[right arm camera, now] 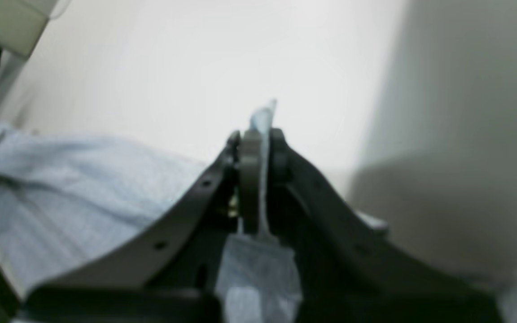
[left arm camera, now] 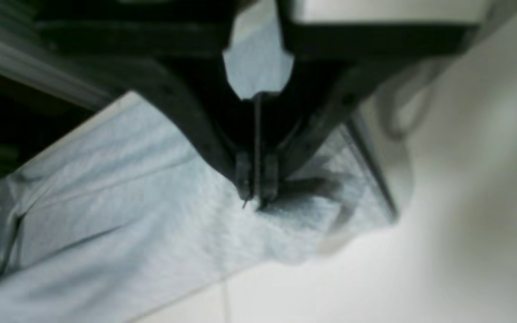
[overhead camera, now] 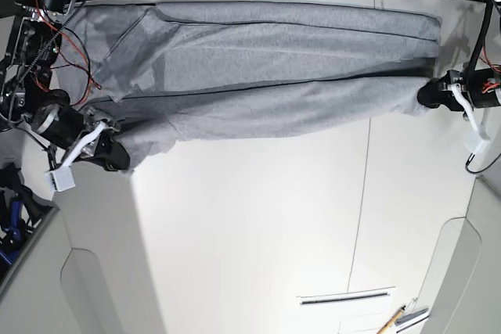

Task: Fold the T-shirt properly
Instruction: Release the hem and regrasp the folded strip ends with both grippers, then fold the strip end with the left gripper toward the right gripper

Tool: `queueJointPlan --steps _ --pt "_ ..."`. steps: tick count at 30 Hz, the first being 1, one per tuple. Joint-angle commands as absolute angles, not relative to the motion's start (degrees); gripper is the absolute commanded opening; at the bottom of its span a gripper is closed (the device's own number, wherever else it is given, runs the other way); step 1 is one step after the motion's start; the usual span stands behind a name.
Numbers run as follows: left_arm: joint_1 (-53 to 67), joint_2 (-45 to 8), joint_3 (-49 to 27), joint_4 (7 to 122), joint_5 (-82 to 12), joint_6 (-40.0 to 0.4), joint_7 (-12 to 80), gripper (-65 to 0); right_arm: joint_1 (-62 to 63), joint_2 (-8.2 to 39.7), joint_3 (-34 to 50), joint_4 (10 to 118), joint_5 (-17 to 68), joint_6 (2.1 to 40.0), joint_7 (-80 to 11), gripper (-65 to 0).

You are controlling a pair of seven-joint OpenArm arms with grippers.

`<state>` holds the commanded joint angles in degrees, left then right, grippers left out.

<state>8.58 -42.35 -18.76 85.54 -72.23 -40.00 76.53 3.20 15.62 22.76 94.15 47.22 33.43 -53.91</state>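
Across the far part of the table (overhead camera: 258,217) the T-shirt (overhead camera: 266,68) lies stretched as a long grey band, folded lengthwise, plain side up; no lettering shows in any view. Both wrist views are blurred, so fine detail of cloth and fingertips is hard to make out. At the shirt's end on the base view's right, the left gripper (overhead camera: 432,93) reaches in low and level from the table's side, and its tips are lost against the bunched cloth there. Its wrist view is clearer on this: the left gripper (left arm camera: 256,188) has its jaws pressed together with the tips down on the T-shirt (left arm camera: 106,197), a small dark pucker of fabric beside them, though the blur hides exactly how much cloth is pinched. At the shirt's other end, the right gripper (overhead camera: 109,152) sits at the near corner, its arm angled in from the table's edge, with part of the arm cut off by the frame. From its own camera the right gripper (right arm camera: 258,148) is closed on a thin edge of T-shirt (right arm camera: 61,179), a sliver of cloth poking up past the tips and more hanging between the fingers (right arm camera: 186,197).
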Motion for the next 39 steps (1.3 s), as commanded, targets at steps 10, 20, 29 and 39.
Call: queueJointPlan --steps 10,20,29,39 --pt "14.0 -44.1 -18.8 86.3 -72.2 -40.0 76.7 -65.0 -14.0 17.3 32.5 103.5 51.9 33.5 -54.2 -65.0" --pt "14.6 -44.1 -20.3 86.3 -74.5 -40.0 76.7 -41.0 -17.0 17.3 32.6 102.9 48.4 33.4 -54.0 -29.6" --pt "20.7 -41.7 -32.1 86.3 -77.2 -40.0 76.1 -23.0 -16.5 17.2 36.4 103.1 49.8 33.4 -53.0 -33.3" --pt "22.2 -34.1 -32.1 86.3 -67.4 -40.0 67.7 -21.4 -15.7 13.2 35.8 102.4 49.2 33.5 -51.0 -65.0"
